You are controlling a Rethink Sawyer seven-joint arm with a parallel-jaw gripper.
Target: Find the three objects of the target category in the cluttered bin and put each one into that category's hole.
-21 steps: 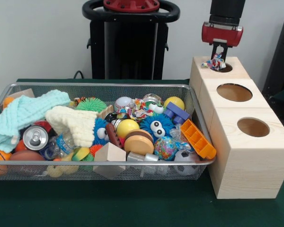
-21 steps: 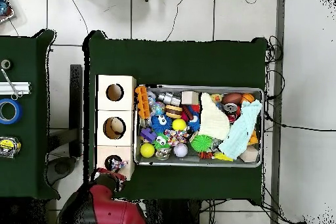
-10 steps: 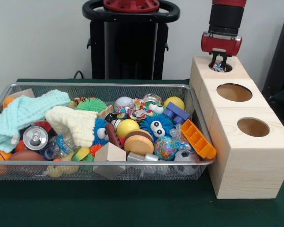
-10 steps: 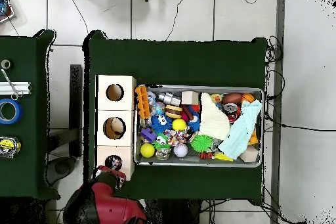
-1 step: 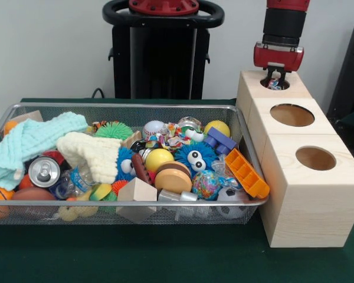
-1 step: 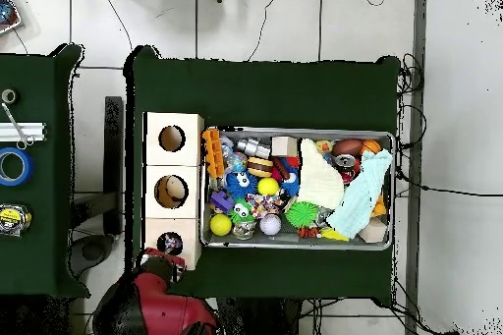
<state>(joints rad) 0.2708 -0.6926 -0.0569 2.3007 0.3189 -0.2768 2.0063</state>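
Partly hidden, gripper [image 5: 275, 78] over far hole [image 5: 275, 84], colourful toy [image 5: 274, 84] barely visible

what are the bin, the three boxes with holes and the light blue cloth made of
Bin: looks like silver metal wire mesh; you can see through its walls.
Three boxes: pale unfinished wood, going by the visible grain and matte faces.
Light blue cloth: soft knitted or waffle-weave fabric, judging by its ribbed, bumpy texture; the exact fibre cannot be told.

The bin [image 5: 12, 112] sits on the desk [image 5: 135, 259], the box [image 5: 310, 194] touching its right side, the hand [image 5: 275, 78] over the farthest hole [image 5: 277, 84].
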